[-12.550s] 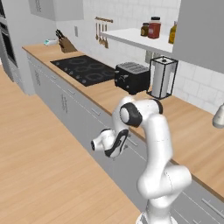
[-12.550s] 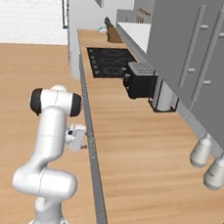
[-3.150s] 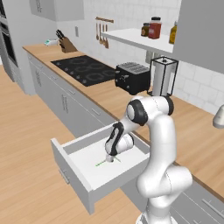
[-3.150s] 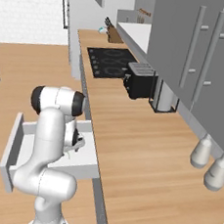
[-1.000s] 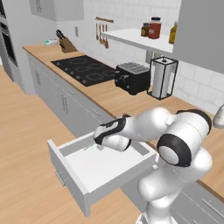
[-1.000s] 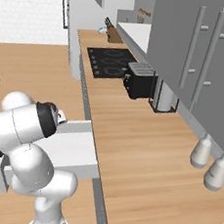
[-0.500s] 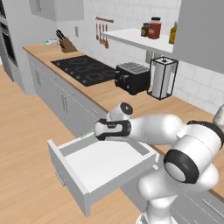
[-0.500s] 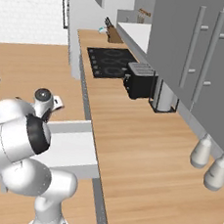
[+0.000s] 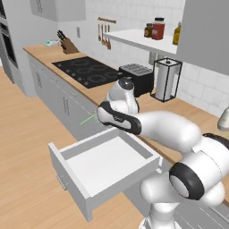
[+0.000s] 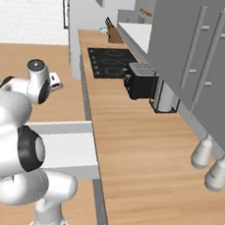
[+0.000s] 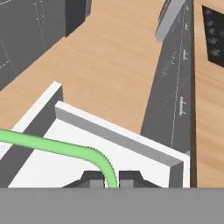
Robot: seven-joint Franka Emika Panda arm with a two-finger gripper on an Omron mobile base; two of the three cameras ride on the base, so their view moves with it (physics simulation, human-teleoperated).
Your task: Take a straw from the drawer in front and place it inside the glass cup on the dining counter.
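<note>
Straw [image 11: 65,148], thin bent bright-green tube, pinched in tool [image 11: 111,179] above pale boxy drawer [image 9: 105,167]

Wood floor [image 9: 22,134] at 9 o'clock. Grey cabinets [image 9: 53,96] under wood tabletop [image 10: 139,152]. White tile wall [image 9: 134,20] at 12. Black cooktop [image 9: 85,69], toaster [image 9: 136,76], knife block [image 9: 67,44].

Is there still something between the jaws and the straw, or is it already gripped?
Nothing stands between them. In the hand view the straw runs down between the two dark finger tips of the gripper, shut on it above the open drawer.
</note>
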